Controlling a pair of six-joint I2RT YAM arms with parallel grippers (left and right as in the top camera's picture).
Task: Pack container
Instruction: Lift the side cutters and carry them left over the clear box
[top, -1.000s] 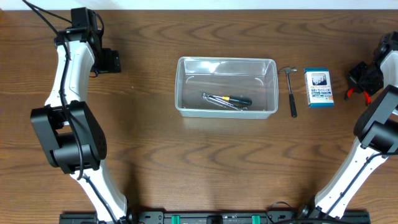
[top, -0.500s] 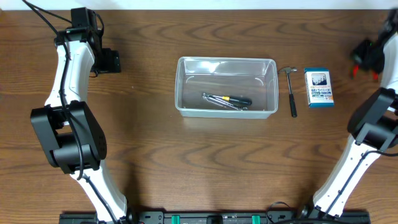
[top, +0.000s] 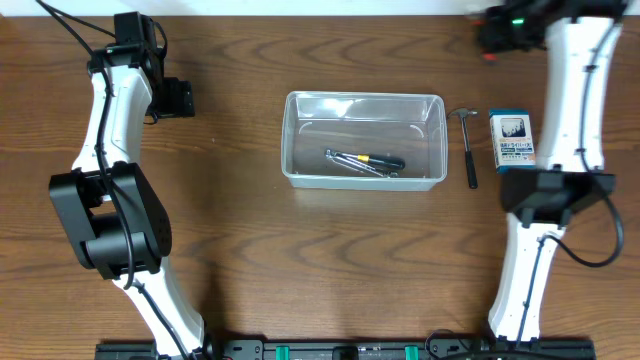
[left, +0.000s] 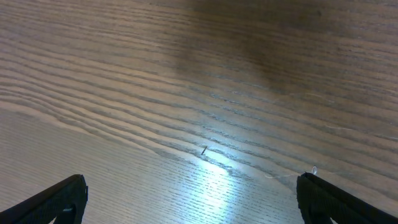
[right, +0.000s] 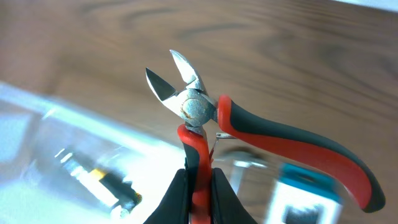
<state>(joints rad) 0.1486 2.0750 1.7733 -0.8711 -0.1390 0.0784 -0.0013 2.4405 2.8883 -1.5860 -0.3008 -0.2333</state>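
Left gripper (left: 191, 186): well left of the container (top: 300, 140), jaws spread wide, holding nothing. Container: small tools (top: 365, 161) inside, hammer (top: 469, 150) just right of it, blue-and-white box (top: 513, 141) further right. Right gripper (right: 200, 186): beyond the container's far right corner, clamped on red-handled cutters (right: 199, 109).

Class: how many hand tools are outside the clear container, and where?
2. The hammer lies on the table beside the container; the red-handled cutters are held by the right gripper.

No legible text anywhere; print on the blue-and-white box (top: 513, 140) too small to read
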